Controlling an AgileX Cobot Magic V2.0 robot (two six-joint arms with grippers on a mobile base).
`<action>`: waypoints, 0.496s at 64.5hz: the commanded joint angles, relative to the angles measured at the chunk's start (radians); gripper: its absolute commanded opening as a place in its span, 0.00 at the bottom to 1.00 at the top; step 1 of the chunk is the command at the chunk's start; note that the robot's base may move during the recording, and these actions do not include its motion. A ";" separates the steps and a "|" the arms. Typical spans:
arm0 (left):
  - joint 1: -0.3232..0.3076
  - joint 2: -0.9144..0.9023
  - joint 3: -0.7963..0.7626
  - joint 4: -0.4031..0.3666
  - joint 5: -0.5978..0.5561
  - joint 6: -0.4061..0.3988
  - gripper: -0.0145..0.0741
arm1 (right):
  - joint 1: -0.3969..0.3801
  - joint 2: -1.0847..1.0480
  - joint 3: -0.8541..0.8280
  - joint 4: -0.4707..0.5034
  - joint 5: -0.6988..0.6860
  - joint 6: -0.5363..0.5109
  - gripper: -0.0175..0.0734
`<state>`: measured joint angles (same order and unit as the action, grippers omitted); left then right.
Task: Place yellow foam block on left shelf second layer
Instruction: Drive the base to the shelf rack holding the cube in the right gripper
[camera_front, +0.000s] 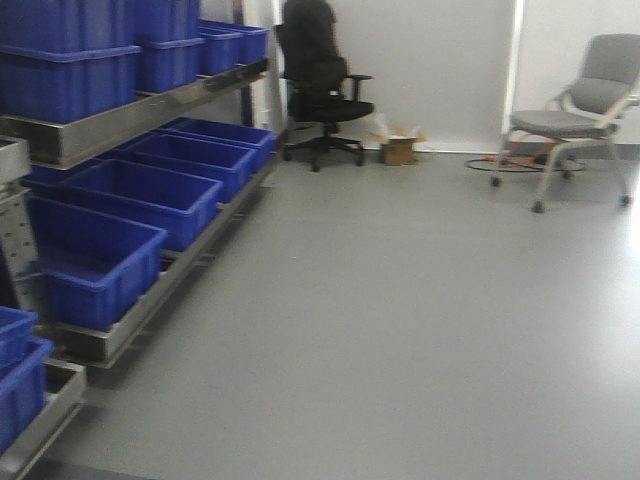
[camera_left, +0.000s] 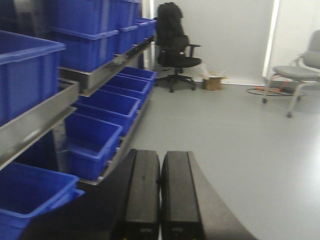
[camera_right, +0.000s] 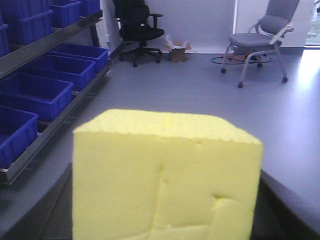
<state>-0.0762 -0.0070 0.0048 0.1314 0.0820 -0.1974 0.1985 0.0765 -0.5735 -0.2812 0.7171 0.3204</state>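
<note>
Right wrist view: the yellow foam block (camera_right: 165, 175) fills the lower centre of the frame. It is held between the dark fingers (camera_right: 282, 207) of the right gripper (camera_right: 165, 220), which show only at the block's lower left and lower right edges. Left wrist view: the left gripper (camera_left: 160, 160) is closed with its two fingers pressed together and nothing between them. The shelf (camera_front: 150, 110) with blue bins (camera_front: 150, 200) occupies the left of the exterior view, and bare floor (camera_front: 400, 300) lies to the right.
</note>
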 joint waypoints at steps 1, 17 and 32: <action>-0.007 0.007 0.026 -0.007 -0.088 -0.004 0.32 | -0.003 0.020 -0.024 -0.020 -0.085 -0.010 0.50; -0.007 0.007 0.026 -0.007 -0.088 -0.004 0.32 | -0.003 0.020 -0.024 -0.020 -0.085 -0.010 0.50; -0.007 0.007 0.026 -0.007 -0.088 -0.004 0.32 | -0.003 0.020 -0.024 -0.020 -0.085 -0.010 0.50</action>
<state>-0.0762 -0.0070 0.0048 0.1314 0.0820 -0.1974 0.1985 0.0765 -0.5735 -0.2812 0.7171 0.3204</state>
